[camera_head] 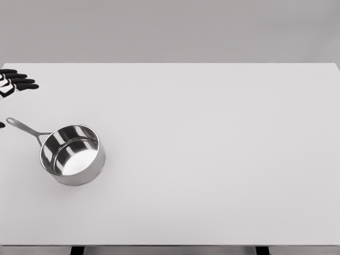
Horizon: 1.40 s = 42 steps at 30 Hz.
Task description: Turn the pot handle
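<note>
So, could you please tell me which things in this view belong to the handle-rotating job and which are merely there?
Belongs to the job:
- steel pot, upright and empty
- its handle, pointing to the upper left
- left hand at the left edge, fingers spread, apart from the handle

Merely there:
- white table under the pot

only the pot stands on the table, near its left.

A white table is filling most of the view — its top flat and plain. A grey wall is standing behind it — two dark legs are showing below the front edge.
</note>
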### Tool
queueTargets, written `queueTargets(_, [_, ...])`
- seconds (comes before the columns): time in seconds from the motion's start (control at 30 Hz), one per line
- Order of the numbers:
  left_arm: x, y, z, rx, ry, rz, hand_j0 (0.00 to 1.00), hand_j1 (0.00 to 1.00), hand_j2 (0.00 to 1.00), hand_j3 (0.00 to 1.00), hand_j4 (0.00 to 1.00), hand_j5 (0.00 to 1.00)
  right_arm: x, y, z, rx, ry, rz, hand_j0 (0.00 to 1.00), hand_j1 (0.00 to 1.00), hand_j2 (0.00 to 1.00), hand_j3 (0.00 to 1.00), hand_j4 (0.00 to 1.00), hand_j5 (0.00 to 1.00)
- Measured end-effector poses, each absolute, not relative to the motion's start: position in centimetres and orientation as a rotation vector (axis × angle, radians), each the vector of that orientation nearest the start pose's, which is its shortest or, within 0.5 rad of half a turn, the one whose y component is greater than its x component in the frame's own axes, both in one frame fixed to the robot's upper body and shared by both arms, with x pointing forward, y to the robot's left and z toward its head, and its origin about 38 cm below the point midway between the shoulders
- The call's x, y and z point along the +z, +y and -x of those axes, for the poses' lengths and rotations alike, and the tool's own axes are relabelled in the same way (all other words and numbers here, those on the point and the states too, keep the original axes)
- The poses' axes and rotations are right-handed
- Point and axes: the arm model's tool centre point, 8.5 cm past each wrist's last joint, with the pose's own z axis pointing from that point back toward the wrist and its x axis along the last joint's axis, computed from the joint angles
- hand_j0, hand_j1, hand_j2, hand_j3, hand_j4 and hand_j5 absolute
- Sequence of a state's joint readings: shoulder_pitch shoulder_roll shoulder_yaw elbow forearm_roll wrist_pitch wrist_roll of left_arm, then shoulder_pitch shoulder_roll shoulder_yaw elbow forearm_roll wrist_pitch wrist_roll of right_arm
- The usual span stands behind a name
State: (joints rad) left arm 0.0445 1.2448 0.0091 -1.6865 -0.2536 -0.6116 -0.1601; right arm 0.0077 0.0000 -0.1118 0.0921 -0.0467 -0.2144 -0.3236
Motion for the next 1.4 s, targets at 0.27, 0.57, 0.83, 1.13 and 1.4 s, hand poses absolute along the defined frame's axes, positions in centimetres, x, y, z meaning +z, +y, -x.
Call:
queueTargets(0.27, [30.4, 43.8, -34.5, -1.786, -1.573, -0.757, 1.0, 1.0, 1.0, 1.0, 1.0, 1.0, -25.1, -29.7, 2.0, -0.171, -0.096, 0.424, 1.0, 1.0, 1.0, 1.0, 1.0, 1.0])
queueTargets(0.57, [29.7, 43.9, -38.6, -1.708, -1.608, -0.923, 1.0, 1.0, 1.0, 1.0, 1.0, 1.0, -25.1, -29.7, 2.0, -0.171, -0.096, 0.424, 1.0, 1.0, 1.0, 1.0, 1.0, 1.0])
queueTargets(0.83, [23.1, 38.8, -40.3, -1.765, -1.615, -0.77, 1.0, 1.0, 1.0, 1.0, 1.0, 1.0, -25.1, -29.7, 2.0, -0.171, -0.096, 0.424, 1.0, 1.0, 1.0, 1.0, 1.0, 1.0])
queueTargets(1.13, [20.5, 38.6, -40.9, -1.813, -1.529, -0.789, 1.0, 1.0, 1.0, 1.0, 1.0, 1.0, -25.1, -29.7, 1.9, -0.171, -0.096, 0.424, 1.0, 1.0, 1.0, 1.0, 1.0, 1.0])
queueTargets(1.4, [20.3, 39.2, -40.8, -1.836, -1.491, -0.809, 1.0, 1.0, 1.0, 1.0, 1.0, 1.0, -25.1, -29.7, 2.0, -0.171, -0.096, 0.424, 1.0, 1.0, 1.0, 1.0, 1.0, 1.0])
